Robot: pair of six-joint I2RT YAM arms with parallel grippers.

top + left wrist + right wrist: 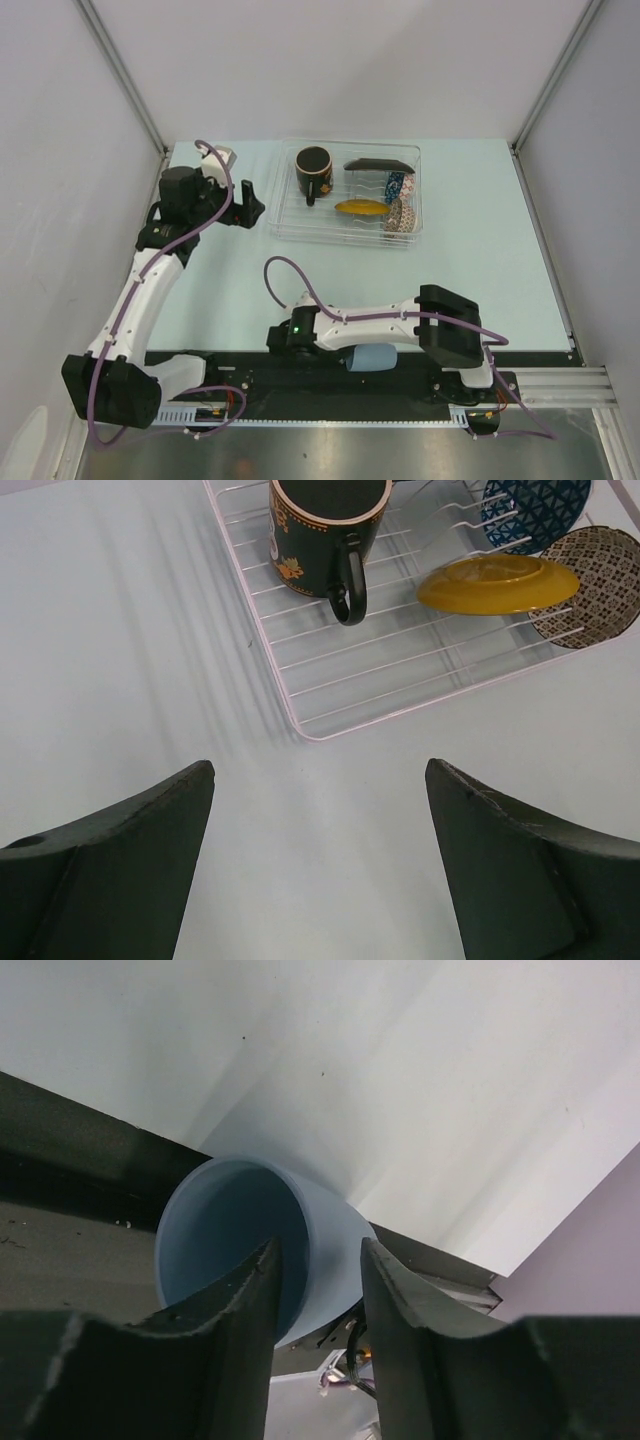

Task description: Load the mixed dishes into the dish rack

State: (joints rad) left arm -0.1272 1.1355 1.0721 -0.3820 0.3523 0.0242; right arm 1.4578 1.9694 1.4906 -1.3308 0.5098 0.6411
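Robotics lab test cell, not a kitchen. A pale table (480, 260) is boxed in by plain white panels (340, 70) on aluminium framing (125, 78). The left arm (140, 300) and right arm (380, 322) are bolted to a black rail (290, 385), with purple cables (268, 275) left exposed. Only the dish rack (290, 225), plates and cups are domestic.

The table (480, 250) is smooth, matt and pale. The dish rack (282, 228) is clear, glossy plastic with thin ribs. In it, the dark cup (320, 540) and the yellow plate (495, 585) carry a shiny ceramic glaze. The light blue cup (235, 1230) looks smooth and matt. The fingers (230, 1310) of the right claw (320, 1250) are matt black with a faintly grainy, scuffed, plastic look.
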